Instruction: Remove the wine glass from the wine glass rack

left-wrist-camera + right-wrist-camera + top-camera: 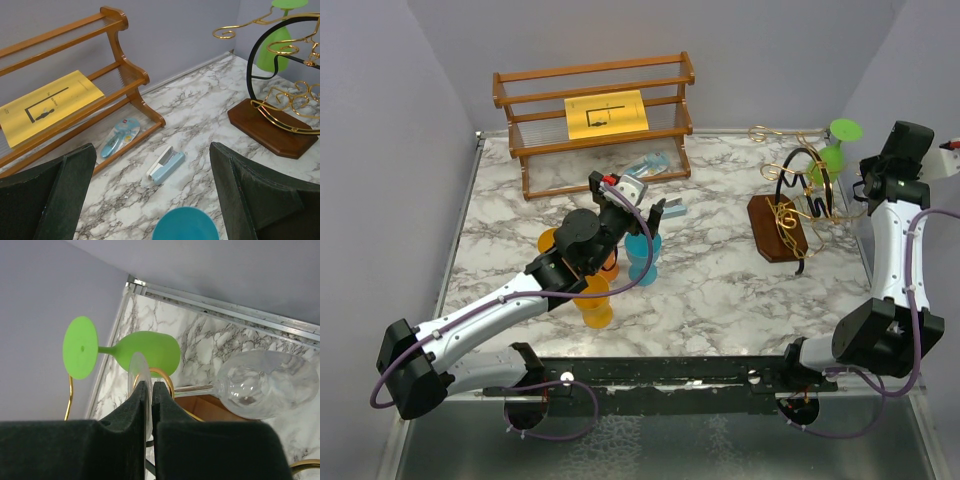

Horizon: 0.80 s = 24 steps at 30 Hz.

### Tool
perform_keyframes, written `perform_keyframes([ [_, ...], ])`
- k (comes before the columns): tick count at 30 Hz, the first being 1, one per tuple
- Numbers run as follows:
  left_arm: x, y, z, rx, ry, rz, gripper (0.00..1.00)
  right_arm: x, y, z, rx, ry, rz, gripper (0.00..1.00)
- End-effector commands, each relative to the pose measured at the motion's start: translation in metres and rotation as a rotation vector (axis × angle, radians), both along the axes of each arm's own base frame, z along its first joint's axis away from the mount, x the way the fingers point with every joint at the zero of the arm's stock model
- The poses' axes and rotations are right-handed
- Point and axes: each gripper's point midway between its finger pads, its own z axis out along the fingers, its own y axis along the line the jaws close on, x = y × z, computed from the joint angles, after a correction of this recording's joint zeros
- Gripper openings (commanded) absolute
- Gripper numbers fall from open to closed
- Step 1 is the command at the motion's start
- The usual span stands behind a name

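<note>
**Wine glass: foot pinched by right gripper at the rack**

The wine glass point(260, 385) is clear. It sits among the wire arms of the wine glass rack point(778, 228), at the right rear of the marble-pattern table point(720, 290). In the right wrist view its bowl, stem and foot lie parallel to a green wine glass point(145, 352) just beside it, with both feet pointing the same way. A gold wire loop shows just behind the clear foot; whether the foot rests on it cannot be told.

The right gripper point(150, 385) has its two fingers pressed nearly together. They pinch the thin rim of the clear glass's foot between them.

The left gripper point(630, 200) is spread wide with nothing between its fingers. It hangs over the table centre, above a teal cup point(642, 255). Two orange cups point(595, 300) stand near the teal one.

In the left wrist view the green glass hangs foot-up from the rack.

A slatted wooden shelf point(590, 100) stands at the left rear and carries a yellow sheet point(607, 113). A pale blue stapler point(165, 164) lies on the table in front of the shelf.
</note>
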Motion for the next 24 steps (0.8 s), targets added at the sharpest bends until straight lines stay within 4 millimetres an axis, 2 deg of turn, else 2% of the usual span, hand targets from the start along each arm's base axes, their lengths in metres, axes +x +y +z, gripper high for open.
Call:
perform_keyframes([
  [1,0.002,0.000,0.008,-0.023,-0.012,0.003,0.99,-0.008,0.000,0.004,0.006,-0.016,-0.017,0.01],
  [9,0.002,0.000,0.008,-0.021,-0.014,0.005,0.99,0.006,0.004,0.025,0.052,-0.174,-0.016,0.01],
  [17,0.003,0.002,0.009,-0.016,-0.017,0.012,0.99,0.027,0.017,0.028,0.148,-0.282,0.037,0.01],
  [24,0.003,0.003,0.010,-0.022,-0.017,0.011,0.99,0.038,0.032,0.040,0.175,-0.338,0.127,0.01],
])
